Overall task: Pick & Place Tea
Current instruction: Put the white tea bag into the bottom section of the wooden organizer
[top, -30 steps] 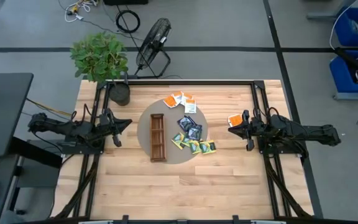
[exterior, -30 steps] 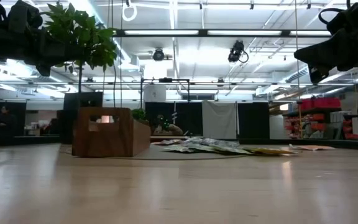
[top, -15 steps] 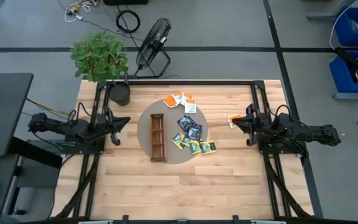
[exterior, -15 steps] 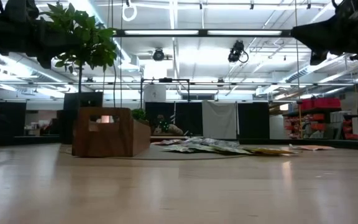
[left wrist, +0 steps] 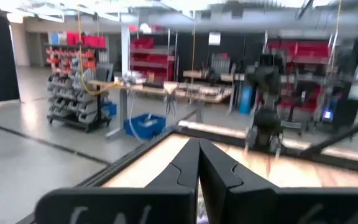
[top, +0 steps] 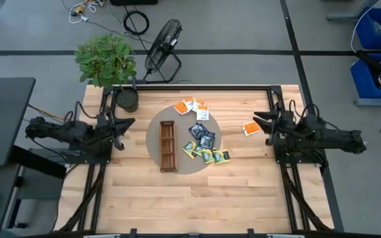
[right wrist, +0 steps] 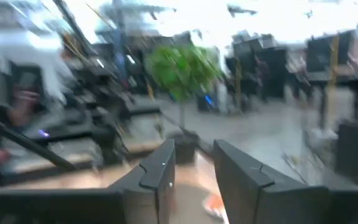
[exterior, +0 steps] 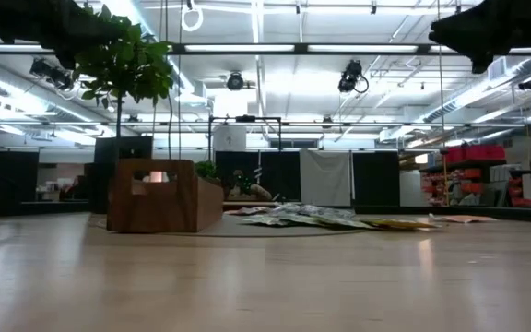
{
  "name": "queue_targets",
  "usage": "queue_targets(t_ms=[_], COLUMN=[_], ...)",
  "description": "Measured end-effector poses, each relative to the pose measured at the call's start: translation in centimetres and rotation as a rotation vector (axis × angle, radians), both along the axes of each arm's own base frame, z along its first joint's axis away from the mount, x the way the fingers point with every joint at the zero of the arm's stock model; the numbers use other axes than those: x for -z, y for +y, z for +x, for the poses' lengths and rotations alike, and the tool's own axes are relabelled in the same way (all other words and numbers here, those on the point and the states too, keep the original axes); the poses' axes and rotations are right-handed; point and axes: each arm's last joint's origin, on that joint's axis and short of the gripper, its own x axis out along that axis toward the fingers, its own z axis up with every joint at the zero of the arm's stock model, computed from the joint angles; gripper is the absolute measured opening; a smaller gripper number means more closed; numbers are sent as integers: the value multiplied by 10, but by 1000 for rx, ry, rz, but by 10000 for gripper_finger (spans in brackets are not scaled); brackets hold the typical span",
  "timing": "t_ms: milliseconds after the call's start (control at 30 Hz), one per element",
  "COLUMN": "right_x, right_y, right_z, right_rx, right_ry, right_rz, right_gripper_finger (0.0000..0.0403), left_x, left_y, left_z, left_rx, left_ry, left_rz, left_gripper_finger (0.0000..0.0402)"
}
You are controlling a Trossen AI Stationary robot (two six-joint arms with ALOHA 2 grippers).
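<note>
High view: tea (top: 200, 135) heaped beside wooden tray (top: 168, 145); one sachet (top: 249, 127) apart near right hand (top: 256, 121), fingers parted; left hand (top: 126, 123) together.

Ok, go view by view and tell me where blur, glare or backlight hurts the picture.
High view: even light, sharp, tea sachets readable. Low view: bright ceiling lights backlight the wooden tray, leaving it dark. Left wrist view: room softly blurred. Right wrist view: heavy smear, the plant a green blur, glare overhead.
</note>
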Motion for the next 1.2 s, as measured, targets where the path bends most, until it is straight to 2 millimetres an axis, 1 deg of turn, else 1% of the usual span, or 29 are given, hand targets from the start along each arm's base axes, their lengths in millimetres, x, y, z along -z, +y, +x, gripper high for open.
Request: queue_targets(t_ms=[100, 200, 333, 433, 533, 667, 800, 1000, 1100, 1200], right_x=[-8, -20, -29, -30, -24, -13, 0, 23, 37, 49], right_y=[-1, -2, -3, -4, -5, -12, -21, -35, -41, -48], right_z=[3, 8, 19, 29, 39, 52, 66, 78, 81, 85], right_rx=[45, 76, 117, 145, 205, 351, 398, 415, 473, 527], right_ry=[118, 205, 371, 522, 667, 772, 865, 1044, 1149, 1224], right_rz=[48, 90, 139, 200, 268, 316, 346, 478, 527, 574], right_gripper_finger=[131, 137, 144, 154, 172, 208, 251, 307, 323, 331], left_x=[-2, -6, -14, -20, -23, -25, -25, -23, -23, -22], left_y=[-3, -4, -5, -4, -2, -2, -2, -2, -2, -2], left_z=[10, 21, 37, 47, 55, 61, 63, 63, 63, 63], left_rx=[-1, -14, -46, -82, -110, -121, -121, -122, -123, -122], left_ry=[92, 151, 210, 246, 269, 288, 289, 300, 297, 299], left_rz=[9, 24, 40, 55, 58, 52, 43, 32, 19, 17], left_gripper_finger=[13, 23, 53, 82, 116, 157, 185, 199, 199, 199])
